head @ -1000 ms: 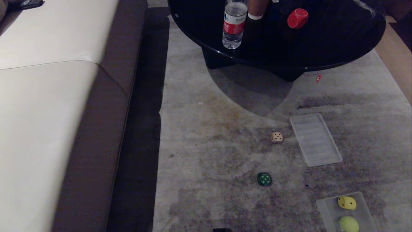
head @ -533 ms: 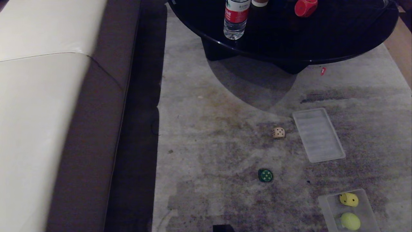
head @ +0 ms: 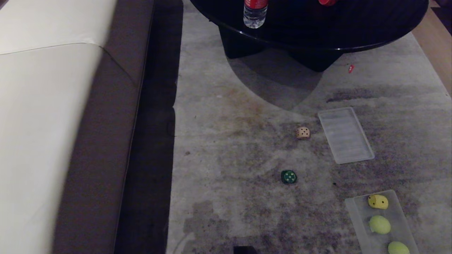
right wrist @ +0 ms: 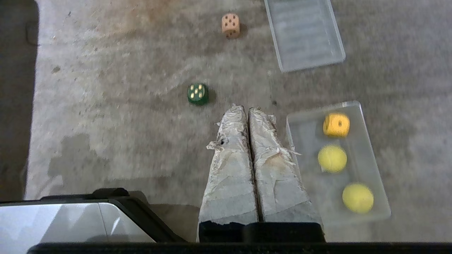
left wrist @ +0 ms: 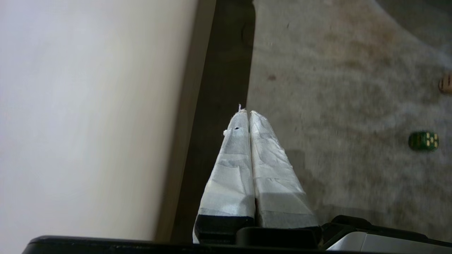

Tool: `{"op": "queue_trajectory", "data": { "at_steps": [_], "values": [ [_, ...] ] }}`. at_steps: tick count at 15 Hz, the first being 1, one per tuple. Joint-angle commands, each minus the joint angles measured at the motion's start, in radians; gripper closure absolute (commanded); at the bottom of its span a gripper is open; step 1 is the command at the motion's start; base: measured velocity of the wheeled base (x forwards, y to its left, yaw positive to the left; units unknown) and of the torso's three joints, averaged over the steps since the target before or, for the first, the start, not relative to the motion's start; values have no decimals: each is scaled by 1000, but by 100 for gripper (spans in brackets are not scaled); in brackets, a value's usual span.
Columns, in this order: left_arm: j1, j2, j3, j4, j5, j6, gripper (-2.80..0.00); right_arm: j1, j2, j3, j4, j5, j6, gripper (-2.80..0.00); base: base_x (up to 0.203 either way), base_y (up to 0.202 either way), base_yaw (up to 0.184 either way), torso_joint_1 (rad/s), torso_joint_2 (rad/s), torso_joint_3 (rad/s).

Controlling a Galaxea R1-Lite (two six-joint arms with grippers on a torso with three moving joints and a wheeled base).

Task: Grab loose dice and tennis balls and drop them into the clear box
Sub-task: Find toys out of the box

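Two dice lie loose on the carpet: a beige die (head: 303,132) (right wrist: 230,25) and, nearer me, a dark green die (head: 289,177) (right wrist: 197,94). The clear box (head: 354,209) (right wrist: 303,141) stands at the near right and holds a yellow die (head: 378,201) and two tennis balls (head: 380,224) (head: 398,248). A red die (head: 326,1) shows at the top edge, on the black table (head: 353,31). My right gripper (right wrist: 248,108) hangs shut and empty between the green die and the box. My left gripper (left wrist: 246,112) is shut and empty beside the sofa edge.
The flat ribbed lid (head: 345,135) lies right of the beige die. A water bottle (head: 255,12) stands on the black table. The sofa (head: 53,123) runs along the left. A small red scrap (head: 350,68) lies beyond the lid.
The whole head view has slid upward as the camera tipped down; a second ball in the box came into view. Nothing on the carpet has moved.
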Motion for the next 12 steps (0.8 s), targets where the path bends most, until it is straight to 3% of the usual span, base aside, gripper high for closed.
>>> {"op": "queue_trajectory", "data": {
  "at_steps": [1,5,12],
  "values": [
    [0,0,0,0,1,-1,0,0,0,6,0,0,1,0,-189,0,3,1,-1,5],
    [-1,1,0,1,1,4,0,0,0,5,1,0,-4,0,-139,0,-1,1,4,4],
    [-1,1,0,1,1,0,0,0,0,5,1,2,-1,0,0,0,0,0,0,0]
  ]
}}
